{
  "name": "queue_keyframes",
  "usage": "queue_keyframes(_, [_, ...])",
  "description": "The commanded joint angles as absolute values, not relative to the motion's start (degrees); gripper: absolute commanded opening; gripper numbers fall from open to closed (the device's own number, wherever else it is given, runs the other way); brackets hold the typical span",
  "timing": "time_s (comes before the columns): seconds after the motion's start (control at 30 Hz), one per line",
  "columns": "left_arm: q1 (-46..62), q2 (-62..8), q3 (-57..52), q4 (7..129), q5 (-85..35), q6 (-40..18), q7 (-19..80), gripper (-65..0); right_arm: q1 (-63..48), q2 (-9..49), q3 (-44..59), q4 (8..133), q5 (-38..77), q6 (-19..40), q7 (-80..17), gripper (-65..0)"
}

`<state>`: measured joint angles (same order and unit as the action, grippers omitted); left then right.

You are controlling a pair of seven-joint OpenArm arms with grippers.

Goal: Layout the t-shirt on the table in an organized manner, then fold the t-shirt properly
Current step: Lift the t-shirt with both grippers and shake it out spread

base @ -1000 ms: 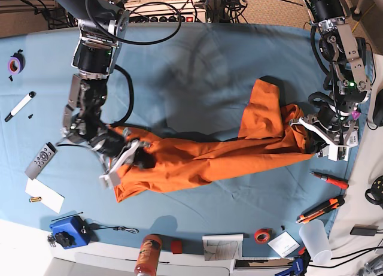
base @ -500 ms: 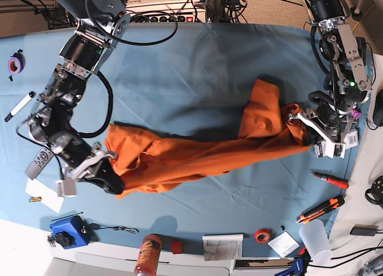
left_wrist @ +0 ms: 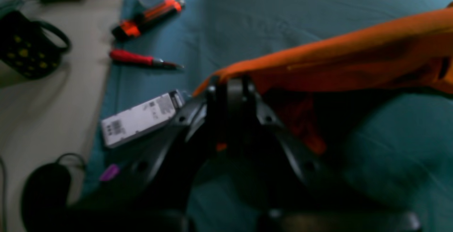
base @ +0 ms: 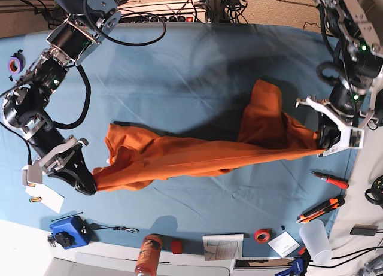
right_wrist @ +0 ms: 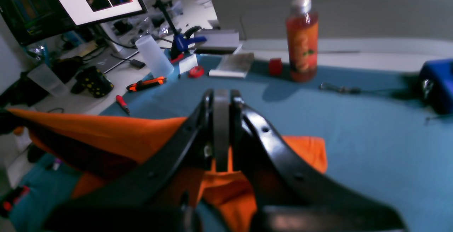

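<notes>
T-shirt (base: 197, 153), bright orange, hangs stretched in a long band across the middle of the table (base: 197, 66), pulled out between the two arms, with one loose flap bunched up and lying on the blue cloth toward the left-arm end. Right gripper (base: 90, 181) sits at the far end of the band on the base view's left, jaws closed tight on a corner of the fabric; the right wrist view shows the black fingers (right_wrist: 221, 133) pressed together with orange cloth folded under and around them. Left gripper (base: 326, 141) is at the opposite end, near the table's edge, jaws likewise closed on the shirt's edge; the left wrist view, blurred, shows the cloth running away taut from the fingertips and raised off the surface, with dark shadow beneath. Around the table edge: a red screwdriver (base: 331, 179) and an orange-and-black utility knife (base: 320, 209) just beyond the left gripper, a roll of red tape (base: 261, 235), an orange bottle (base: 147, 254), a blue box (base: 69, 230), a grey remote (base: 30, 168) partly hidden by the right arm, a black marker (base: 20, 106) and a roll of purple tape (base: 15, 63).
</notes>
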<state>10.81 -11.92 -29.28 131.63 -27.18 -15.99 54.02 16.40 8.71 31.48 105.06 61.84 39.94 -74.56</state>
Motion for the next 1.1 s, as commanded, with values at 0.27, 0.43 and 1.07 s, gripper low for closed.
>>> queue_keyframes(0.27, [14.8, -10.4, -32.9, 135.0, -27.1, -14.2, 53.1, -65.0, 17.5, 9.5, 31.6, 116.0, 65.0, 40.0, -72.7, -65.0])
queue_keyframes(0.43, [15.8, -9.1, -39.3, 135.0, -28.5, -14.2, 53.2, -65.0, 13.0, 9.0, 31.6, 124.0, 66.2, 40.0, -72.6, -65.0])
queue_keyframes(1.07, [10.2, -9.1, -70.1, 135.0, -55.1, -24.2, 52.1, -65.0, 8.7, -2.5, 31.6, 135.0, 66.6, 40.0, -65.9, -65.0])
